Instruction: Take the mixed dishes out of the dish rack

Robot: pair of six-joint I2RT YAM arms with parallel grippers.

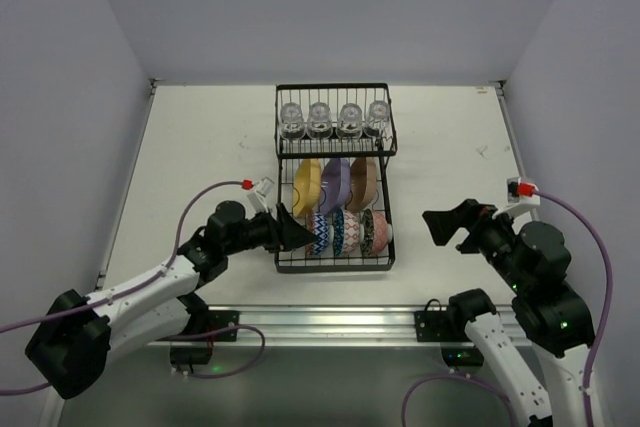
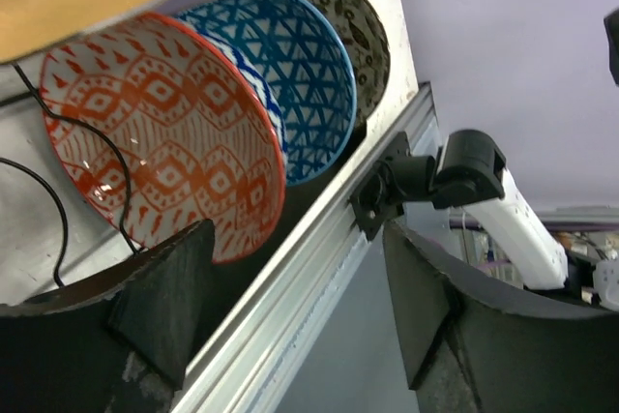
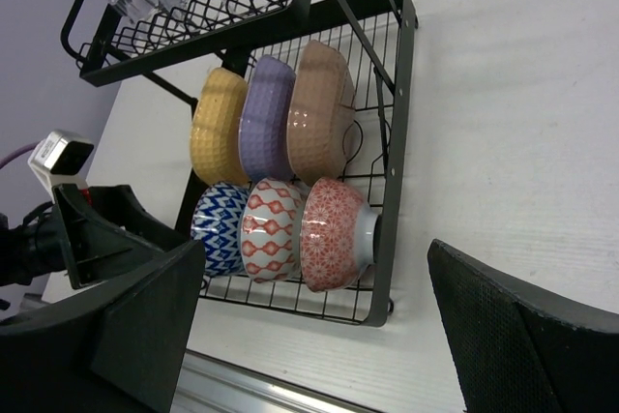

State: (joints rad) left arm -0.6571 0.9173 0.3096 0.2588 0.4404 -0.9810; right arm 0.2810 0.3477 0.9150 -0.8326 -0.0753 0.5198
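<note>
The black wire dish rack (image 1: 386, 209) stands mid-table. Several clear glass cups (image 1: 334, 119) sit on its raised far shelf. Yellow (image 1: 308, 182), purple (image 1: 335, 182) and tan (image 1: 362, 182) bowls stand on edge behind a row of three patterned bowls (image 1: 347, 231). My left gripper (image 1: 298, 231) is at the rack's near left side, open. In the left wrist view, the nearest bowl (image 2: 164, 132), orange inside and blue outside, has its lower rim just inside the left fingertip (image 2: 169, 292). My right gripper (image 1: 442, 226) hangs open to the right of the rack, apart from it, and looks at the reddish bowl (image 3: 334, 234).
An aluminium rail (image 1: 330, 322) runs along the table's near edge, just below the rack. Walls close in the left, right and far sides. The right arm's base (image 2: 464, 171) shows in the left wrist view. Bare white table (image 1: 200, 147) lies on both sides of the rack.
</note>
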